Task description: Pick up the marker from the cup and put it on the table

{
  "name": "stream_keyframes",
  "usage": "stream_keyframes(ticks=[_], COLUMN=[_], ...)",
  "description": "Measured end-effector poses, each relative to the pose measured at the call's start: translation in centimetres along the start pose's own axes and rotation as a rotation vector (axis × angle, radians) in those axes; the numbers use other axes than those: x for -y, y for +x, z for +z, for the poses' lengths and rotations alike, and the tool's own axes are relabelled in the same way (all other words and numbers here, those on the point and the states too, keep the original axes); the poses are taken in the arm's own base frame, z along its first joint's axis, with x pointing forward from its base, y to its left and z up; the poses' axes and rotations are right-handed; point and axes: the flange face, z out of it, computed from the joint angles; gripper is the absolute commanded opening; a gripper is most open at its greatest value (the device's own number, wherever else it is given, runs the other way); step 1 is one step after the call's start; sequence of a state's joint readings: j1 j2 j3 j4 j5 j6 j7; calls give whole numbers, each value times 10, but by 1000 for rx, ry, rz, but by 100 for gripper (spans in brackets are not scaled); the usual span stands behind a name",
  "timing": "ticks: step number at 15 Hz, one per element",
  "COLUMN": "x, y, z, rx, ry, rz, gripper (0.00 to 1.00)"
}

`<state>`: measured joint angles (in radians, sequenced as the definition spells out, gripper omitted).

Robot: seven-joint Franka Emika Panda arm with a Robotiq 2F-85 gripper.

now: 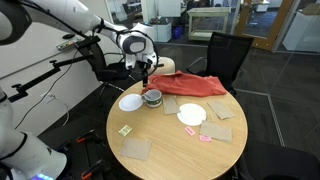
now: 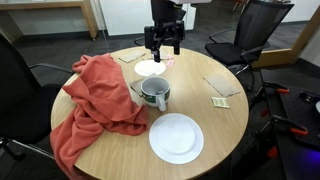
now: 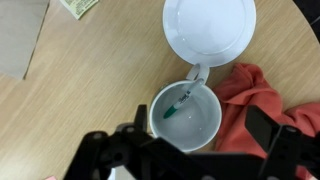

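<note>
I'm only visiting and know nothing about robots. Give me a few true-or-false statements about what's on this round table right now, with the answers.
1. The thin dark green marker lies inside the small squat cup with the greyish rim. True.
2. The robot's gripper is clamped on the marker. False: it hangs open above the cup and holds nothing.
3. The cup stands on a flat white round plate. False: it stands on the light tan wooden top of the round table, beside that plate.
4. A crumpled red cloth lies right next to the cup. True.
</note>
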<state>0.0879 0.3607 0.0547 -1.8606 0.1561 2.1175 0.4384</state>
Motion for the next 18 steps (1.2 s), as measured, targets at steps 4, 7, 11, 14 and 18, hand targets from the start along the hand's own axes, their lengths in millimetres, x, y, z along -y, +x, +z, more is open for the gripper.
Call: stream_keyframes(ticks=[4,7,11,14,18], x=[3,3,1,-1,-2], y=[8,9,11,15,24], z=[9,9,24,41,61], rx=[7,7,27,49,67], ry=[-3,-2,-13,-25,-37], rz=[2,0,4,10,18], gripper=[100,100,83,75,74])
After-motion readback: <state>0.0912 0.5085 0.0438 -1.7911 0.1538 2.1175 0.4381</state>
